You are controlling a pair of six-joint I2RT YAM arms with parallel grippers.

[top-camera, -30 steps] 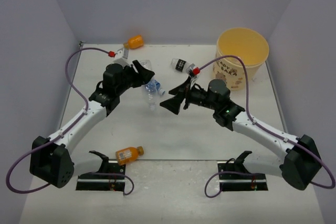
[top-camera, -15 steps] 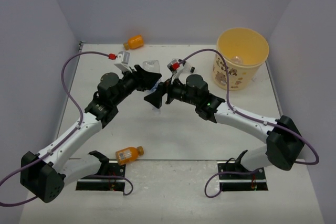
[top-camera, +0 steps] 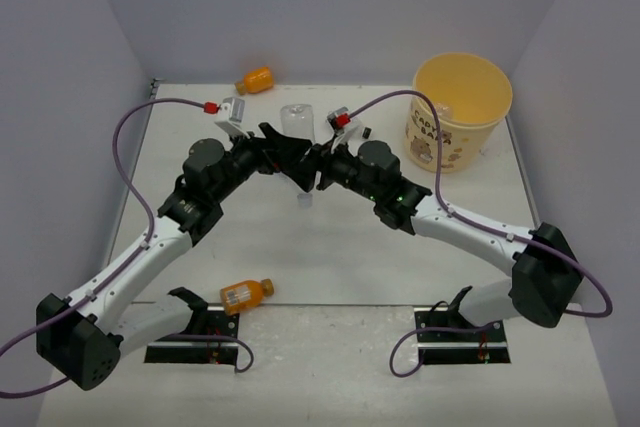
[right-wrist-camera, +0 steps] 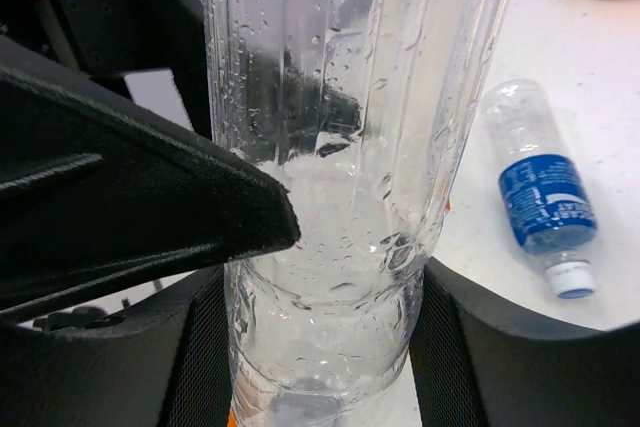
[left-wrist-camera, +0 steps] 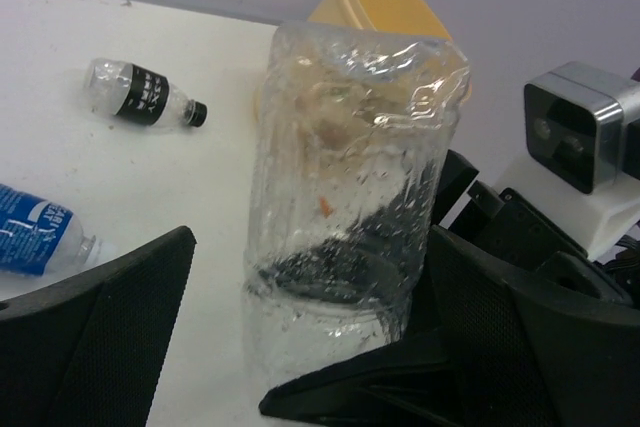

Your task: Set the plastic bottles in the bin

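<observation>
A clear plastic bottle with no label (top-camera: 297, 119) stands upside down in the air where the two grippers meet. My right gripper (right-wrist-camera: 320, 347) is shut on its lower part (right-wrist-camera: 320, 197), a pad pressed against each side. Around the same bottle (left-wrist-camera: 350, 177) my left gripper (left-wrist-camera: 315, 277) is open, with a gap at its left finger. On the table lie a blue-label bottle (right-wrist-camera: 545, 197), a black-label bottle (left-wrist-camera: 140, 95) and two orange bottles (top-camera: 255, 80) (top-camera: 245, 293). The pale-yellow bin (top-camera: 460, 107) stands at the back right.
The right gripper's finger (left-wrist-camera: 400, 377) crosses in front of the left gripper's camera, and the left finger (right-wrist-camera: 130, 197) crosses the right one's. Grey walls close the table on three sides. Cables loop above both arms.
Both arms came together at mid-table. The right gripper has closed on the clear bottle, and the left gripper, which was holding it, has opened.
</observation>
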